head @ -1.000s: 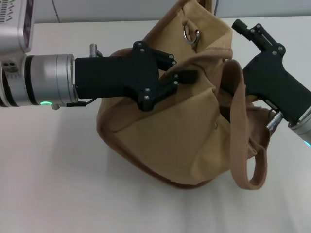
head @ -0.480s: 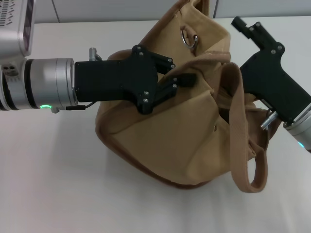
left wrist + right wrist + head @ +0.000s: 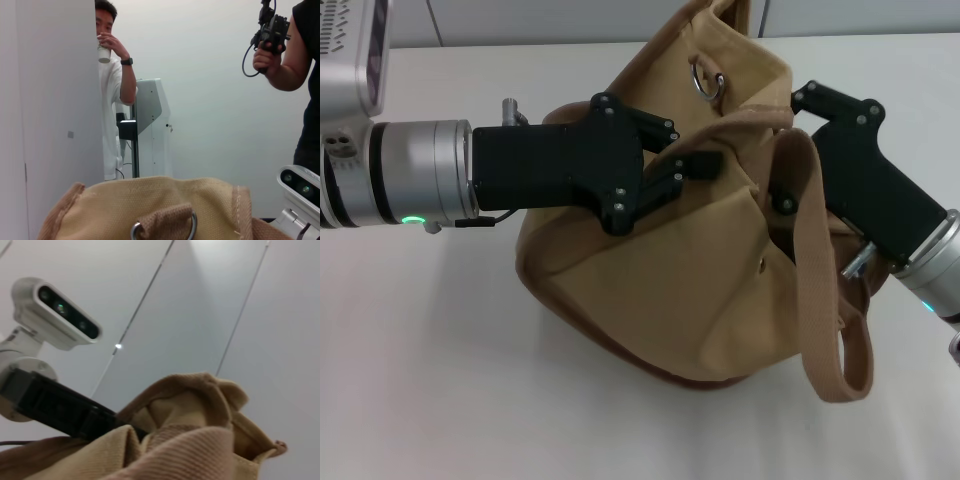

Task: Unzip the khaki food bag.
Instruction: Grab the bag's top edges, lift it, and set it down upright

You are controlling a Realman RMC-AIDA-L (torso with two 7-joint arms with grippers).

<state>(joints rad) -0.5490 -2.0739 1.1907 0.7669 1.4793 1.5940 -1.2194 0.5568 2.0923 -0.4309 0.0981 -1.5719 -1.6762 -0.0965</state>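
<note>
1. The khaki food bag (image 3: 670, 270) sits slumped in the middle of the white counter (image 3: 440, 380), leaning a bit, with one webbing handle (image 3: 825, 300) drooping down its right side and a metal ring (image 3: 708, 78) near the top.
2. The left tool (image 3: 705, 165) hasn't budged over the last second: it's pinched narrow on a fold of canvas at the bag's upper left, basically anchoring it.
3. The right tool (image 3: 782, 200) is the one that changed. It has rotated and slid in toward the bag's top opening, and its tip is now tucked behind the handle and fabric. It's still partly open there, and closing.
4. My read: it's going for the fabric at the top opening while the left holds the bag steady.
</note>
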